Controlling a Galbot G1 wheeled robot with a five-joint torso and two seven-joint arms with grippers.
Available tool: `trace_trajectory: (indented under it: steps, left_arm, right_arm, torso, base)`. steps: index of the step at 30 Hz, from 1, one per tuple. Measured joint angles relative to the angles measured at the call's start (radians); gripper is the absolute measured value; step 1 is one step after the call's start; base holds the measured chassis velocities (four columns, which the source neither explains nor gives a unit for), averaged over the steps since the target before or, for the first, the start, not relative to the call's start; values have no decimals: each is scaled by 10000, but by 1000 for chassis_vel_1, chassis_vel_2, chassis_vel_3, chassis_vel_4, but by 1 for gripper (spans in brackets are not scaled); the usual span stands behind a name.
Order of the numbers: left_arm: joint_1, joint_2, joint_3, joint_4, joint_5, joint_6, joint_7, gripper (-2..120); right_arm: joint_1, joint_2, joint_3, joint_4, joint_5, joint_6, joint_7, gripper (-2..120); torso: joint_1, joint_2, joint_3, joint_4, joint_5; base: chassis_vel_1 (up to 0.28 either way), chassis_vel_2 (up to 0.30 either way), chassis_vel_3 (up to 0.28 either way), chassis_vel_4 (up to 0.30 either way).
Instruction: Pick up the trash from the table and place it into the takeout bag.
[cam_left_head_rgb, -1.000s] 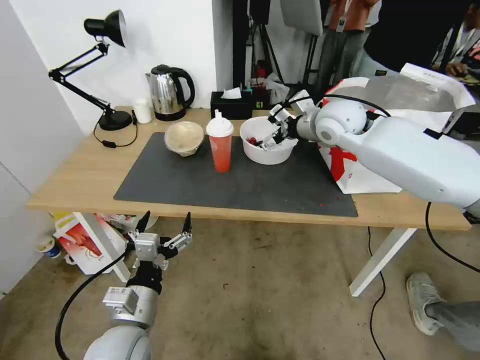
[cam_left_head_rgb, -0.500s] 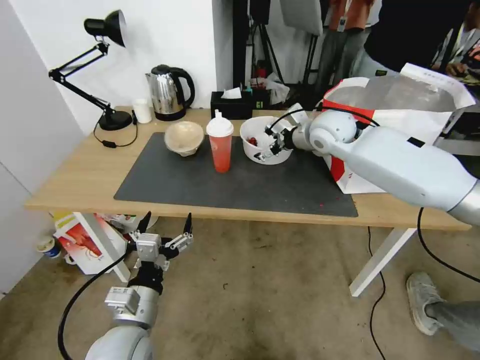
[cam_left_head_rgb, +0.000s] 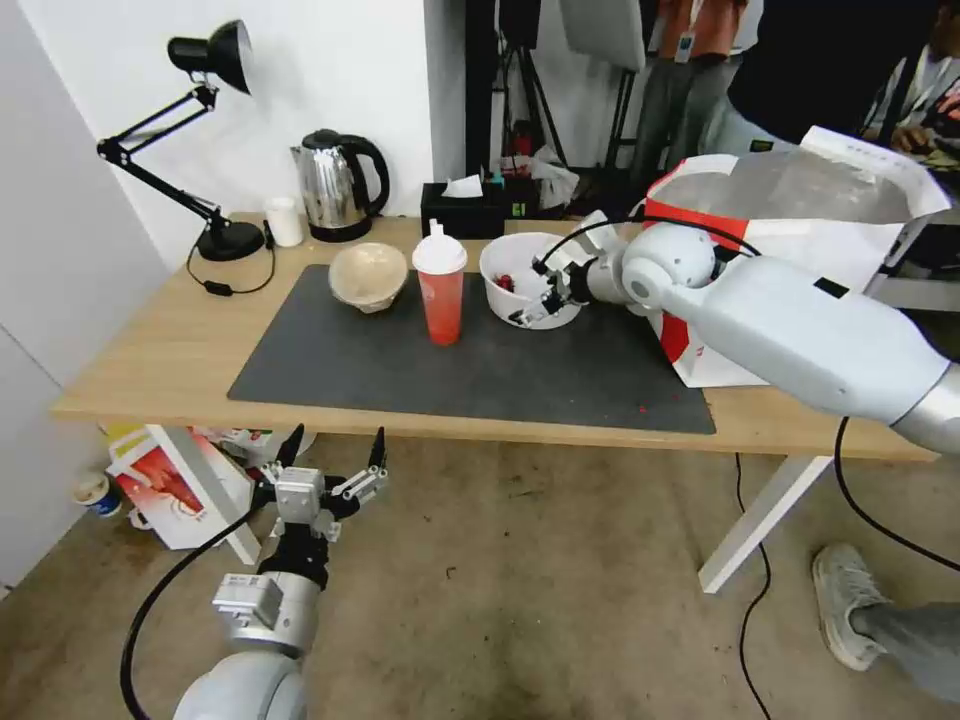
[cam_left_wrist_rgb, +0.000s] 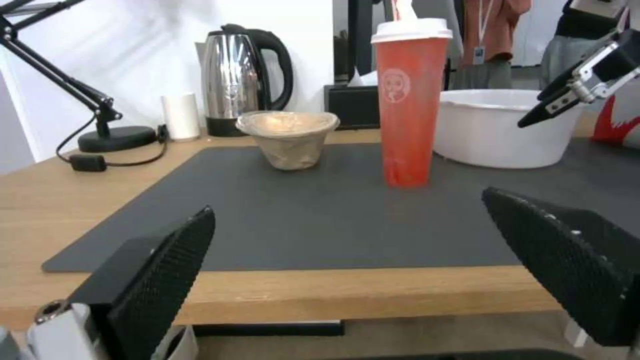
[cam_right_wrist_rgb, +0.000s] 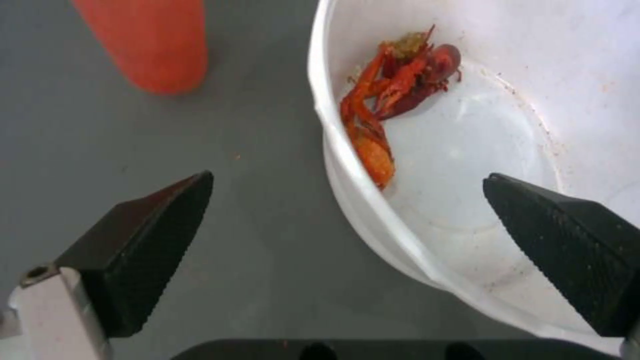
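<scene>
Table (cam_left_head_rgb: 160, 360), mat centre: your right gripper (cam_left_head_rgb: 532, 300) straddles, jaws spread, the bowl (cam_left_head_rgb: 520, 275) rim at 1 o'clock; bag (cam_left_head_rgb: 800, 230) at 3; left gripper (cam_left_head_rgb: 330, 450) spread, below the table edge

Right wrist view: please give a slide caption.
Open right gripper straddling the rim of the white bowl, crayfish scraps inside.

Trash on the mat, bag beside it.
Beige bowl (cam_left_head_rgb: 369, 274), lidded red cup (cam_left_head_rgb: 440, 283) and white bowl (cam_left_head_rgb: 520, 285) holding crayfish scraps (cam_right_wrist_rgb: 387, 100) stand upright in a row; the foil-lined bag (cam_left_head_rgb: 800, 230) stands open rightward.
</scene>
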Motion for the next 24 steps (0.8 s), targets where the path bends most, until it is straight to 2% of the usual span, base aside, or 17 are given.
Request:
trace_trajectory:
  steps: [24]
  left_arm:
    - [8, 5, -1, -51, 0, 0, -1, 100]
  right_arm:
    - [-116, 843, 266, -1521, -570, 6, -557, 100]
  torso:
    - [0, 0, 0, 0, -1]
  base:
    - [0, 0, 0, 0]
